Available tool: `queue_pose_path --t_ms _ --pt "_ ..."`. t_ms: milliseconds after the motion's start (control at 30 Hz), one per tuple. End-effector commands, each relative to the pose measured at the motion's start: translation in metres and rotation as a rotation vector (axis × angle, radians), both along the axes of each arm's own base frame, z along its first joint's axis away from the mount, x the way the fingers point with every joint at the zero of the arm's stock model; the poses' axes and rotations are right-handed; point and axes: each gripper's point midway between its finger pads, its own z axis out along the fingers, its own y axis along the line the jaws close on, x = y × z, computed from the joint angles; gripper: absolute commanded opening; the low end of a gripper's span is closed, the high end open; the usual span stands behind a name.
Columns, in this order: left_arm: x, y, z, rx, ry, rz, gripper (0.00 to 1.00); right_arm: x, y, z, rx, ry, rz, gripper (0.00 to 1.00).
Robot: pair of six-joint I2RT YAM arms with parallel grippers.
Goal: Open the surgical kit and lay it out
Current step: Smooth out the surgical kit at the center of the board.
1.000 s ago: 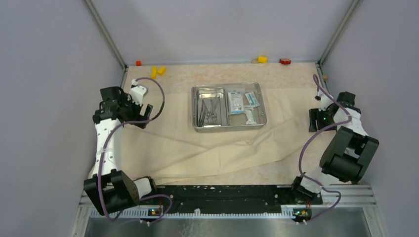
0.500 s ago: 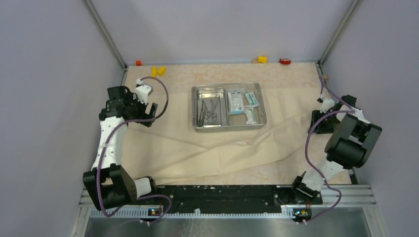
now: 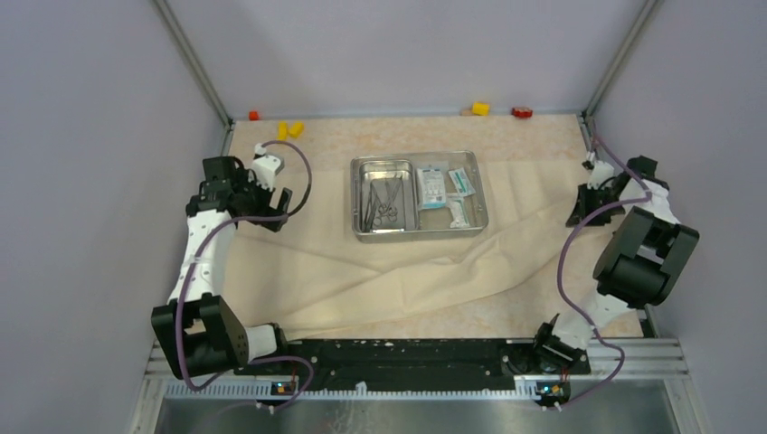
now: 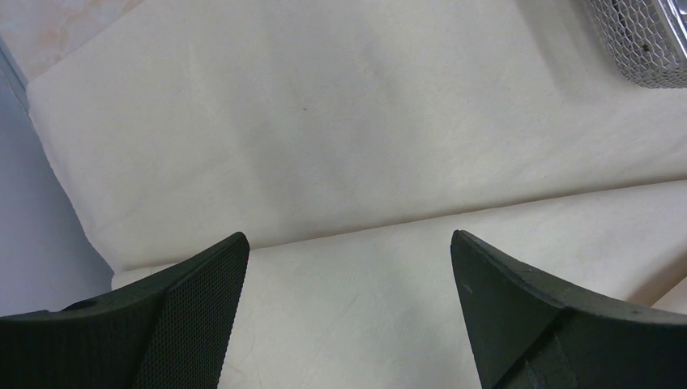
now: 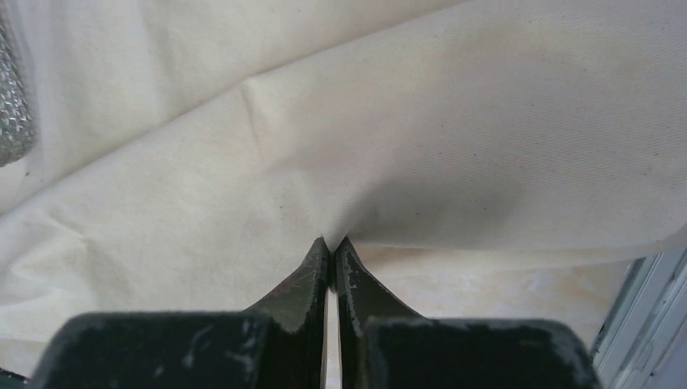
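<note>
The beige cloth wrap (image 3: 362,271) lies spread over the table, with a fold running across its near half. On it stands the steel tray (image 3: 419,233), holding scissors and forceps (image 3: 382,201) on its left and white-and-teal packets (image 3: 432,187) on its right. My left gripper (image 3: 279,210) hovers open over the cloth's left part (image 4: 324,138), nothing between its fingers (image 4: 348,237); a tray corner (image 4: 648,40) shows at upper right. At the cloth's right edge my right gripper (image 3: 579,210) is shut, pinching a ridge of cloth (image 5: 454,121) at its tips (image 5: 332,241).
Small yellow blocks (image 3: 289,130) and a red one (image 3: 254,116) sit at the back left; a yellow block (image 3: 480,108) and a red one (image 3: 521,112) at the back right. Grey walls stand close on both sides. Bare tabletop (image 5: 502,284) shows under the lifted cloth edge.
The right gripper has closed on the cloth's right edge, and its arm has shifted toward the back right. The left gripper has moved a little right, still open.
</note>
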Motion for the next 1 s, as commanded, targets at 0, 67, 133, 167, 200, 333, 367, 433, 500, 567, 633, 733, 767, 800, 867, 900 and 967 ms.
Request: queue_pose_path --t_ms 0,67,133,167,200,333,367,433,500,567,633,733,767,800,867,900,967 --pt "0.016 -0.002 0.018 -0.001 -0.055 0.004 0.99 0.032 0.013 0.043 -0.055 -0.114 0.058 0.00" --pt "0.018 -0.004 0.018 -0.001 -0.051 0.003 0.99 0.044 0.021 0.044 -0.076 -0.113 0.083 0.00" --pt "0.020 -0.004 0.017 0.003 -0.049 0.004 0.99 0.059 0.027 0.046 -0.093 -0.110 0.102 0.00" --pt "0.020 -0.004 0.017 0.006 -0.048 0.006 0.99 0.067 0.030 0.047 -0.105 -0.108 0.110 0.00" --pt "0.021 -0.003 0.018 0.008 -0.048 0.007 0.99 0.074 0.033 0.047 -0.121 -0.104 0.120 0.00" --pt "0.024 -0.003 0.018 0.015 -0.056 0.008 0.99 0.109 0.054 0.050 -0.179 -0.109 0.166 0.00" --pt "0.025 -0.003 0.018 0.016 -0.057 0.008 0.99 0.117 0.063 0.049 -0.190 -0.107 0.185 0.00" --pt "0.028 -0.003 0.016 0.013 -0.057 0.009 0.99 0.137 0.072 0.051 -0.220 -0.117 0.199 0.00" --pt "0.031 -0.004 0.014 0.011 -0.052 0.007 0.99 0.155 0.077 0.040 -0.251 -0.094 0.209 0.00" --pt "0.035 -0.004 0.012 0.007 -0.050 0.008 0.99 0.169 0.081 0.034 -0.268 -0.083 0.212 0.06" --pt "0.037 -0.004 0.010 0.007 -0.047 0.006 0.99 0.179 0.085 0.031 -0.269 -0.075 0.214 0.18" --pt "0.043 -0.003 0.011 0.011 -0.055 0.005 0.99 0.189 0.088 0.036 -0.259 -0.096 0.206 0.40" --pt "0.046 -0.003 0.011 0.011 -0.060 0.005 0.99 0.192 0.088 0.040 -0.258 -0.109 0.201 0.45" --pt "0.047 -0.003 0.010 0.011 -0.060 0.006 0.99 0.193 0.088 0.044 -0.259 -0.121 0.196 0.48" --pt "0.050 -0.004 0.008 0.007 -0.055 0.003 0.99 0.192 0.087 0.050 -0.270 -0.142 0.186 0.52" --pt "0.051 -0.004 0.007 0.004 -0.054 0.002 0.99 0.190 0.085 0.053 -0.280 -0.154 0.180 0.52" --pt "0.053 -0.004 0.007 0.003 -0.056 0.000 0.99 0.183 0.082 0.057 -0.292 -0.169 0.166 0.53"
